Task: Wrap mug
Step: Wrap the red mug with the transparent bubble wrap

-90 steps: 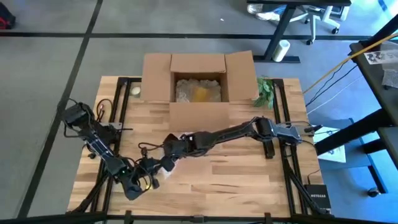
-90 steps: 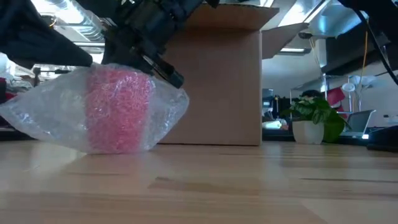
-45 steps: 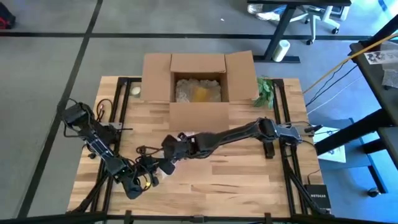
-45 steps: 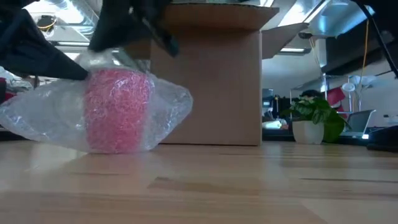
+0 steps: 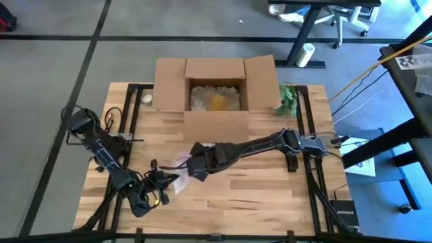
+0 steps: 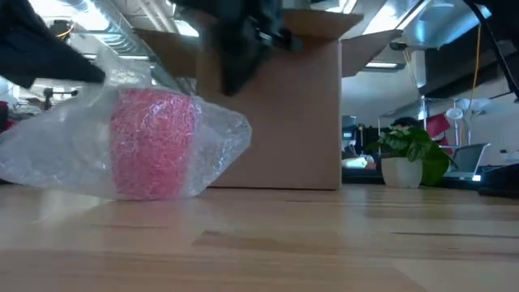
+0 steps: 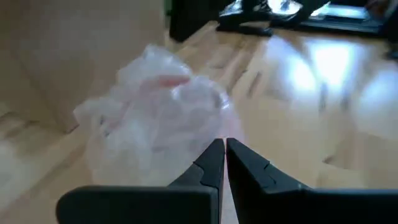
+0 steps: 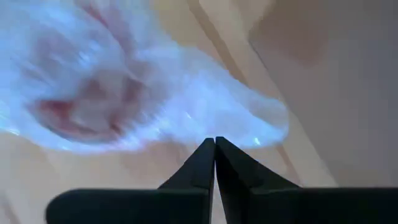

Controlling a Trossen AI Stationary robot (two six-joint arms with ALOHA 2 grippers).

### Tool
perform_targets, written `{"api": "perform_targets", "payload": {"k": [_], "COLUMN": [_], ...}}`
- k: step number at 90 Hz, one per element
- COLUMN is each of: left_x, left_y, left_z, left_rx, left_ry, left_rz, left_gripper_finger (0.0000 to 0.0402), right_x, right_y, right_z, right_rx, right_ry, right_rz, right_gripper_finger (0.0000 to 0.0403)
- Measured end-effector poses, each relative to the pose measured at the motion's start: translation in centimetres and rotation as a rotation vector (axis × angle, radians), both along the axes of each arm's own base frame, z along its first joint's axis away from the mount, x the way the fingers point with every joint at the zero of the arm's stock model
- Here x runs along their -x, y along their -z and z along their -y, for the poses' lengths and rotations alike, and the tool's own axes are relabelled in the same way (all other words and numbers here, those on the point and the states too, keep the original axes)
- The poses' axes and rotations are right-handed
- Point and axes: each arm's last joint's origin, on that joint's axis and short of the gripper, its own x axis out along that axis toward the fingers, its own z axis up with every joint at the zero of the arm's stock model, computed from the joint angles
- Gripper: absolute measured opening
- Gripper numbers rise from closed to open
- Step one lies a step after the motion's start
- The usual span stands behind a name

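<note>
Cardboard box (image 6: 276, 105) behind; pink mug (image 6: 154, 146) upright in bubble wrap (image 6: 49, 158); left gripper (image 7: 224, 149) and right gripper (image 8: 214, 144) closed, empty.

Open cardboard box (image 5: 216, 84) — potted plant (image 5: 287, 99) just beside

The room is evenly lit from overhead; ceiling fixtures glow bright behind the cardboard box (image 6: 276, 105) in the low view. Glare pools on the wooden table (image 7: 323, 81) beyond the left gripper (image 7: 224, 163). Just ahead of the right gripper (image 8: 215, 163) the bubble-wrapped mug (image 8: 112, 87) smears into soft motion blur, washed pale. Both pincers' fingers sit dark and sharp. Soft shadows lie under the arms.
</note>
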Motion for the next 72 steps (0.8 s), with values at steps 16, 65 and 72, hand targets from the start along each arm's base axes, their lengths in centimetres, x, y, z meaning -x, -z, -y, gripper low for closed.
{"api": "perform_targets", "payload": {"k": [16, 65, 72], "left_x": [0.3, -3.2, -3.6], "left_y": [-1.8, -1.2, -1.2], "left_z": [-0.2, -4.5, -4.9], "left_rx": [-0.048, -0.081, -0.059], "left_ry": [0.037, 0.03, 0.054], "left_rz": [0.012, -0.242, -0.271], "left_gripper_finger": [0.0, 0.0, 0.0], "right_x": [0.7, 3.6, 4.3], "right_y": [1.3, 2.3, 2.3], "right_z": [-0.7, -8.2, -9.5], "right_rx": [-0.023, 0.057, 0.07], "right_ry": [0.011, 0.046, 0.048], "right_rz": [-0.064, 0.032, 0.056], "right_gripper_finger": [0.0, 0.0, 0.0]}}
